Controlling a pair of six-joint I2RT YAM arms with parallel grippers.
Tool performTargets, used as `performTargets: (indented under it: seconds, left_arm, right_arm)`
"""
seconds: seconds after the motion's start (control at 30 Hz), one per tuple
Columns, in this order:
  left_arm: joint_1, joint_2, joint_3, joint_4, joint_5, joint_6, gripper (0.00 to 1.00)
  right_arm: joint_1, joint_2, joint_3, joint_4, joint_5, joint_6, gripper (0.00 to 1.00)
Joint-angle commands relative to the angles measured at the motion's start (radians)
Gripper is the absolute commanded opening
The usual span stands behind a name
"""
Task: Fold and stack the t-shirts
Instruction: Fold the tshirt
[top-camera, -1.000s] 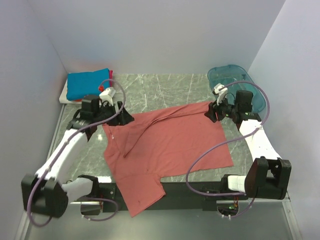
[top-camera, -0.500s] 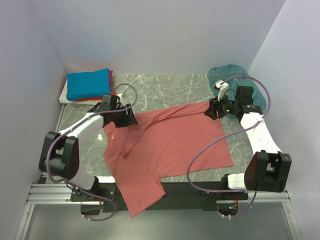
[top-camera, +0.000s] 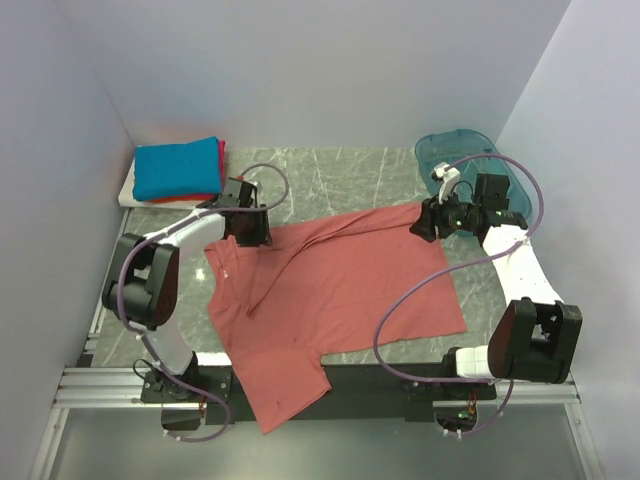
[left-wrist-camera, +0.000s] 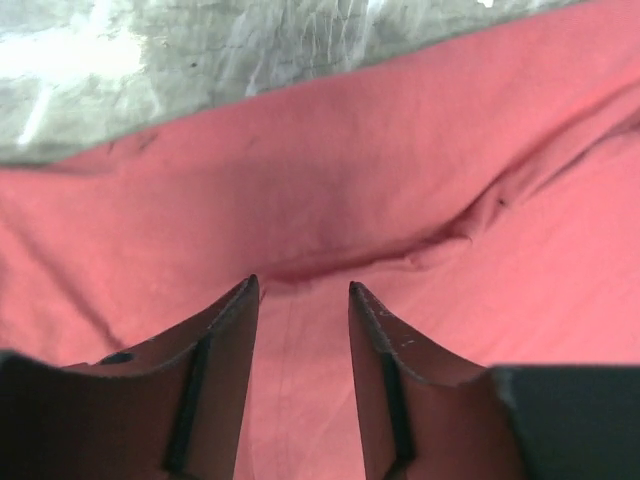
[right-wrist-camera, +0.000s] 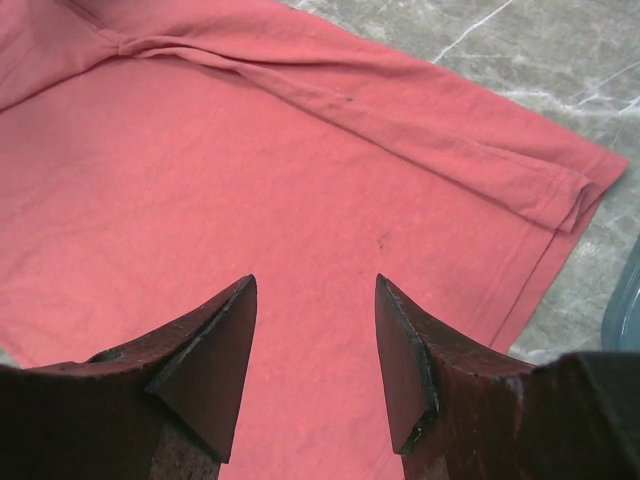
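The t-shirt (top-camera: 340, 290) is salmon-pink, the folded shirt (top-camera: 175, 168) bright blue, the bin (top-camera: 458, 150) teal, the table (top-camera: 330, 175) veined grey-green.

A translucent teal plastic bin (top-camera: 452, 150) sits at the far right corner of the grey-green marble-patterned desk (top-camera: 340, 175), plain pale walls (top-camera: 320, 70) enclose three sides, and a metal rail (top-camera: 100, 385) lines the near edge.

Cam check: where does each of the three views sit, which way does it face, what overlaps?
Top external: above and behind the bases, looking down on the grey marbled table, both arms, and the translucent teal plastic bin.
Left wrist: on the left arm, looking down past the open left gripper at the salmon-pink t-shirt.
Right wrist: past the open right gripper at that shirt's corner.
Shared: all three show the shirt.
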Motion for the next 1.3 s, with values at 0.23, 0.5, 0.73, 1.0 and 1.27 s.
performTargets:
  seconds: [0.23,0.5,0.73,1.0,1.27]
  left_arm:
    - [-0.018,0.061,0.044,-0.056,0.019,0.04,0.44]
    - [-0.021,0.059,0.042,-0.063,0.05,0.048,0.14]
    - [-0.021,0.053,0.045,-0.077,0.045,0.054,0.01]
    - [-0.034,-0.058,0.01,-0.048,0.088,0.042,0.01]
    - [-0.152,-0.163,-0.084,0.015,0.305,-0.016,0.01]
  right_arm:
    - [-0.039,0.002,0.001,-0.011,-0.06,-0.002,0.58]
    - [-0.05,-0.004,-0.002,-0.016,-0.071,-0.005,0.58]
    - [-0.062,-0.009,-0.001,-0.022,-0.091,-0.007,0.58]
    - [-0.076,-0.013,-0.001,-0.028,-0.103,-0.01,0.58]
    - [-0.088,-0.023,-0.001,-0.03,-0.114,-0.013,0.58]
